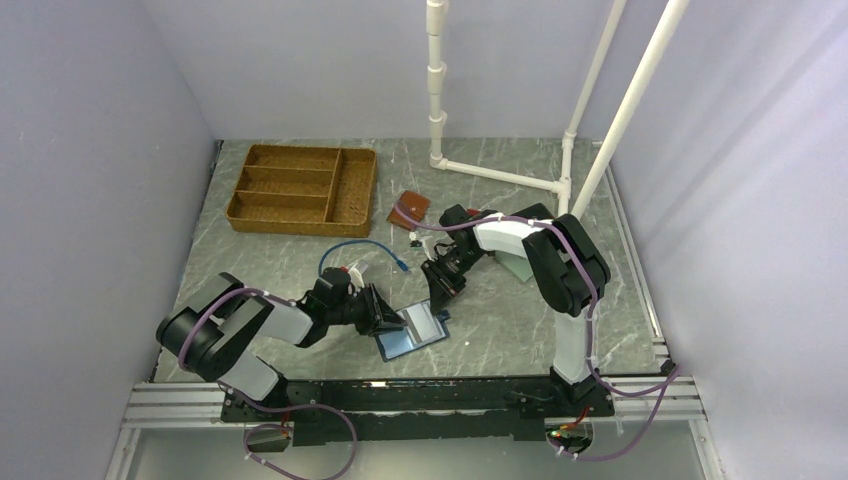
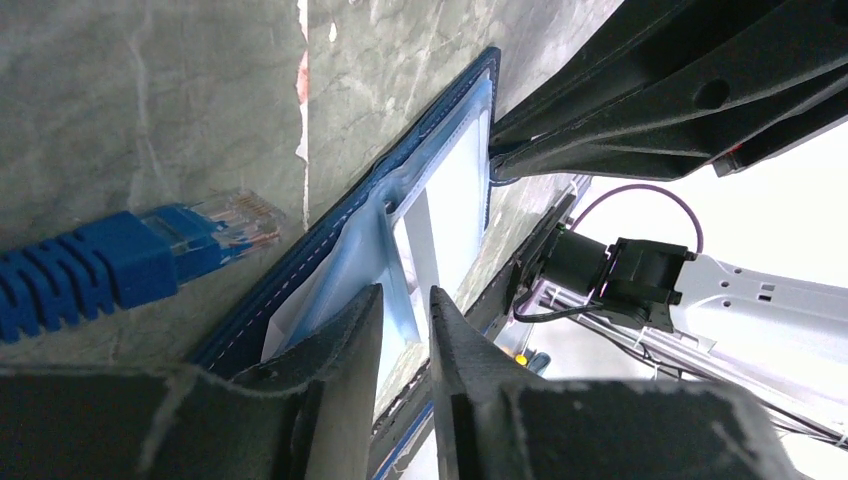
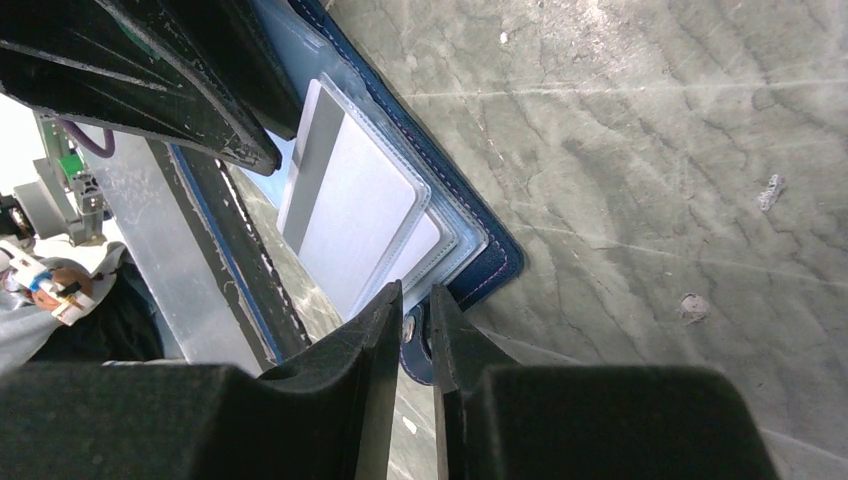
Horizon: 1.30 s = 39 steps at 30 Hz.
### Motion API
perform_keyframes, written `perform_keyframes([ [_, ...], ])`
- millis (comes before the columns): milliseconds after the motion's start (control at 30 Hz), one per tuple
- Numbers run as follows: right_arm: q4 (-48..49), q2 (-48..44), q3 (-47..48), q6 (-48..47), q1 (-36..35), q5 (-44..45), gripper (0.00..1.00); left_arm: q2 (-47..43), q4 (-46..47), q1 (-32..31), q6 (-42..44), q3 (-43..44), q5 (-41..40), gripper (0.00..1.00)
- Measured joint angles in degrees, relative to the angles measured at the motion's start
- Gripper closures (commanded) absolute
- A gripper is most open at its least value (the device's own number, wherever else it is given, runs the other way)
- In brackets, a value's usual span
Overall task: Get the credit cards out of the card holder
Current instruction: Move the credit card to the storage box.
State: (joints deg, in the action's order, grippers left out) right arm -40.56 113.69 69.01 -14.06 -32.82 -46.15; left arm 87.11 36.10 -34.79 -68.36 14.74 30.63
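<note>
The small navy blue leather bifold card holder [image 1: 412, 333] lies open on the grey marbled desk [image 1: 520, 320]. The left hand [image 2: 405, 295] is slightly open at its glossy inner sleeve [image 2: 395, 255]. The right hand [image 3: 416, 292] is part open at the snap tab [image 3: 411, 345] (or so it appears). The pale grey-white credit cards [image 3: 355, 215] sit pocketed, none out. Next, one hand should pinch a card's edge.

Overhead camera looks down from behind; both wrist cameras crowd close on the card holder [image 1: 412, 332], six o'clock.
</note>
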Motion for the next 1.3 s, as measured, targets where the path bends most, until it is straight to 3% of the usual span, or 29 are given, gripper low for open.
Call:
perform_keyframes([
  [400, -0.1, 0.1, 0.0, -0.9, 0.0, -0.9, 0.80, 6.2, 7.9, -2.1, -2.8, 0.5, 0.6, 0.72],
  [600, -0.2, 0.1, 0.0, -1.5, -0.3, -0.9, 0.81, 7.6, 9.6, -2.2, -4.0, 0.4, 0.7, 0.85],
  [700, -0.3, 0.1, 0.2, -1.9, -0.4, -0.9, 0.81, 7.6, 9.5, -2.3, -4.1, 0.4, 0.5, 0.87],
  [1067, -0.6, 0.1, 0.3, -3.5, -0.6, -0.9, 0.88, 9.1, 12.1, -2.4, -4.5, 0.3, 1.0, 0.77],
  [1300, -0.9, 0.3, 0.4, -4.0, -0.8, -0.9, 0.93, 10.9, 15.2, -2.4, -5.0, 0.2, 2.4, 0.78],
])
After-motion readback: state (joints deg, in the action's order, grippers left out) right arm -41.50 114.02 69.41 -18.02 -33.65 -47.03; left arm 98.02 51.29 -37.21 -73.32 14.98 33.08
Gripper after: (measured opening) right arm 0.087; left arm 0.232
